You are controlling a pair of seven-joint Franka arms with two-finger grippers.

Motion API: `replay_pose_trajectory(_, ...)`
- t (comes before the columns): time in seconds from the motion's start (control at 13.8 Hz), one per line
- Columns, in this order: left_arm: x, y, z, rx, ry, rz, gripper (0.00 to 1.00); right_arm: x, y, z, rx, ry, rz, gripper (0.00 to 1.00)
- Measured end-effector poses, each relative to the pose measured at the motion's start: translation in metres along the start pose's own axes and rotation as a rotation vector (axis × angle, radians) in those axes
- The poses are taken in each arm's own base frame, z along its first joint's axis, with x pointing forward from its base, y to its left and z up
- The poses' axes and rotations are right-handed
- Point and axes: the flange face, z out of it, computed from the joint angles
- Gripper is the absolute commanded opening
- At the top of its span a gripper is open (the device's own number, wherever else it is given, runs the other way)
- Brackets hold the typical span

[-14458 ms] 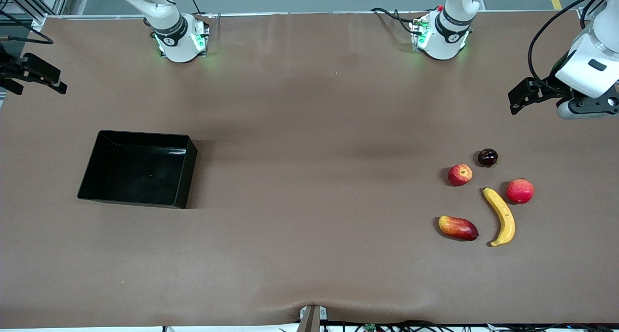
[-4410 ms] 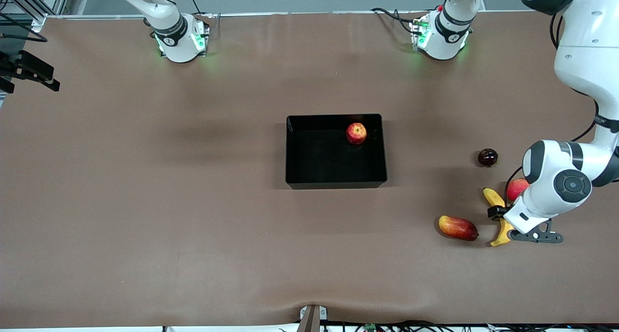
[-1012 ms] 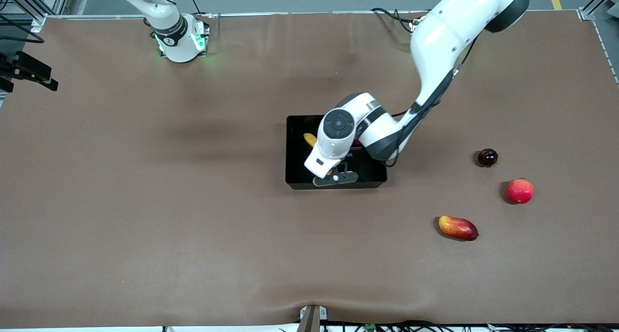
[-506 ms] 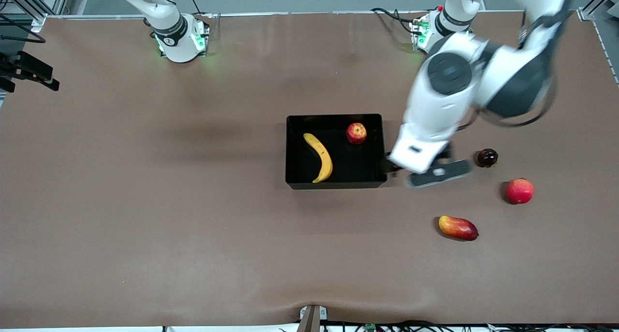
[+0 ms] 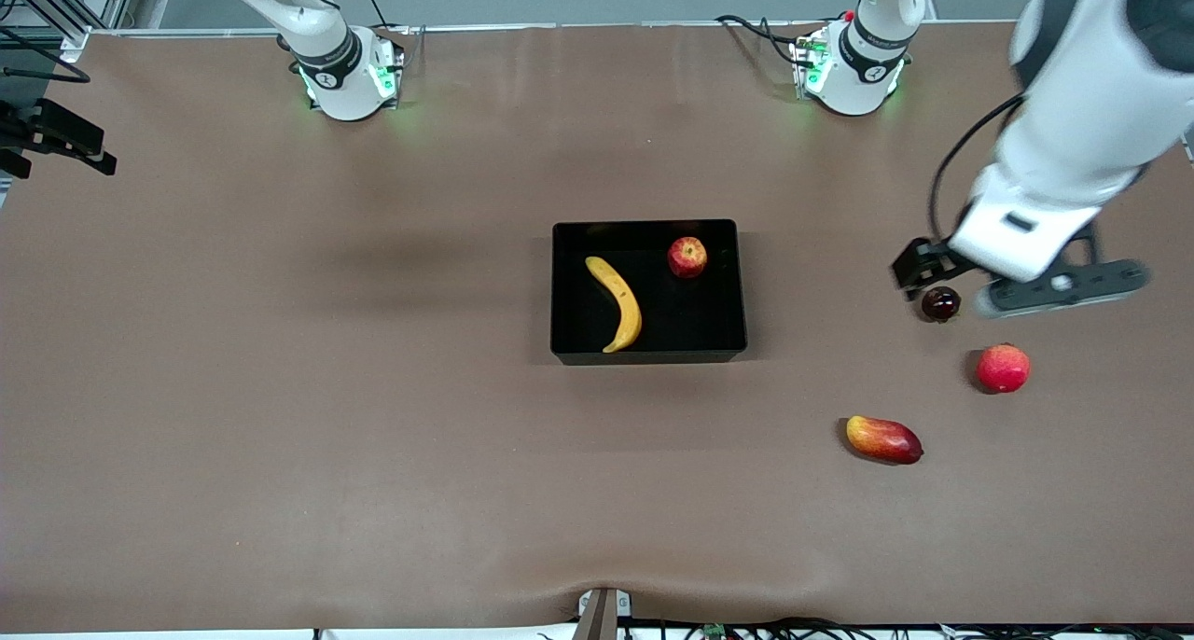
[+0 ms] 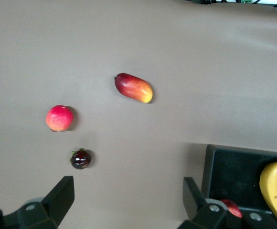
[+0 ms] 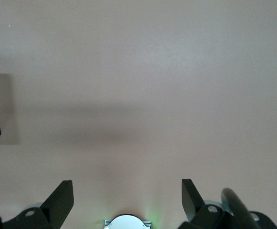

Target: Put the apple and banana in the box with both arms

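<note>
The black box [image 5: 648, 353] stands mid-table. The yellow banana [image 5: 617, 302] lies in it, and the small red apple [image 5: 687, 257] sits in its corner toward the left arm's base. My left gripper [image 5: 919, 267] is open and empty, up over the table beside a small dark fruit [image 5: 940, 303]. The left wrist view shows its open fingers [image 6: 128, 191], the box [image 6: 224, 167], the banana [image 6: 274, 188] and part of the apple [image 6: 231, 207]. My right gripper [image 5: 56, 141] waits at the right arm's end of the table, open and empty [image 7: 127, 191].
A pink-red round fruit [image 5: 1003, 368] and an oblong red-and-yellow fruit [image 5: 883, 438] lie toward the left arm's end, nearer the front camera than the dark fruit. They also show in the left wrist view, the round fruit [image 6: 59, 118], the oblong fruit [image 6: 133, 88] and the dark fruit [image 6: 80, 159].
My left gripper let go of the banana in the box, rose, and swung toward the left arm's end of the table. The right arm has moved and is back near where it was.
</note>
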Motion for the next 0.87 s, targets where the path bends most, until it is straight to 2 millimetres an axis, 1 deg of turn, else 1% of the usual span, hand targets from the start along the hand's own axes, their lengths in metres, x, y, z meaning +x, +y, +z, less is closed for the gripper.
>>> replay_pose_trajectory(0.14,-0.008,-0.016,-0.017,0.014,-0.001,0.042,1.0,0.0,0.0,0.0,0.0,0.0,0.0,1.0)
replay_pose_trajectory(0.36,-0.025,-0.052,-0.04,0.01,-0.038,0.077,1.0,0.0,0.0,0.0,0.0,0.0,0.0,1.0)
replay_pose_trajectory(0.58,-0.046,-0.09,-0.052,-0.051,-0.064,0.075,1.0,0.0,0.0,0.0,0.001,0.0,0.0,1.0)
replay_pose_trajectory(0.65,-0.053,-0.098,-0.054,-0.06,-0.067,0.079,1.0,0.0,0.0,0.0,0.001,0.0,0.0,1.0)
replay_pose_trajectory(0.72,-0.06,-0.101,-0.056,-0.063,-0.069,0.084,1.0,0.0,-0.001,0.0,0.002,0.0,-0.001,1.0)
replay_pose_trajectory(0.87,-0.072,-0.097,-0.056,-0.06,-0.074,0.095,1.0,0.0,-0.001,0.0,0.003,0.0,-0.001,1.0)
